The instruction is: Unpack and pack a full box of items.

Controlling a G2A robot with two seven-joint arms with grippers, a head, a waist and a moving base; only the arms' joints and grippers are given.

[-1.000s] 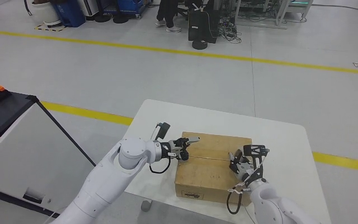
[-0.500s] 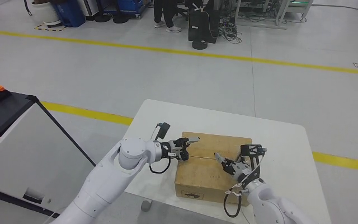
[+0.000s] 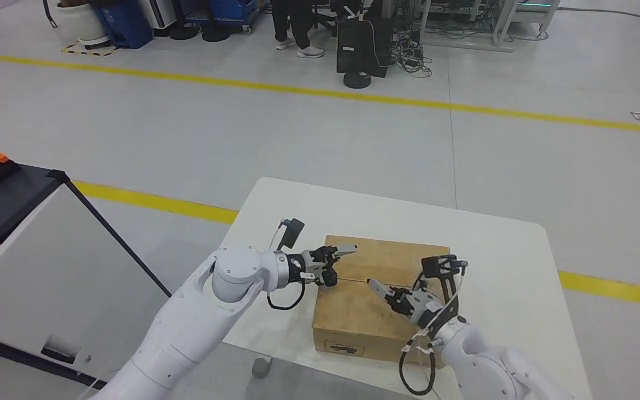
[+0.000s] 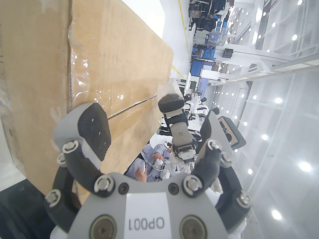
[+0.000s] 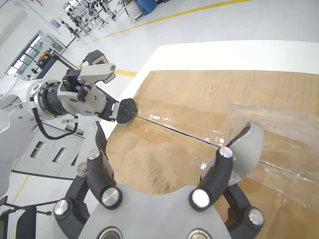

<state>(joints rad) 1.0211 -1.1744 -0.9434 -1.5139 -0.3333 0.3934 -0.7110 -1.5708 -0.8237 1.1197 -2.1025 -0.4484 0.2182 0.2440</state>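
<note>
A brown cardboard box (image 3: pixel 375 270) lies shut on the white table (image 3: pixel 500 240), with clear tape along its top seam (image 5: pixel 174 130). My left gripper (image 3: pixel 337 263) is open at the box's left end. In the left wrist view one of the fingers (image 4: pixel 93 128) stands up in the air clear of the box (image 4: pixel 99 50) and the other tops the edge at the seam. My right gripper (image 5: pixel 174 140) hovers open over the box top, astride the seam. A loose piece of clear tape (image 5: pixel 274 120) drapes over one of its fingers (image 5: pixel 246 140). The left gripper (image 5: pixel 125 113) faces it.
Bare tabletop runs behind the box and to its right. A dark cart (image 3: pixel 30 200) stands off the table's left side. The floor beyond carries yellow lines (image 3: pixel 300 92).
My right gripper has slid leftward over the box top along the seam, toward the left gripper. The left arm and the box have stayed put.
</note>
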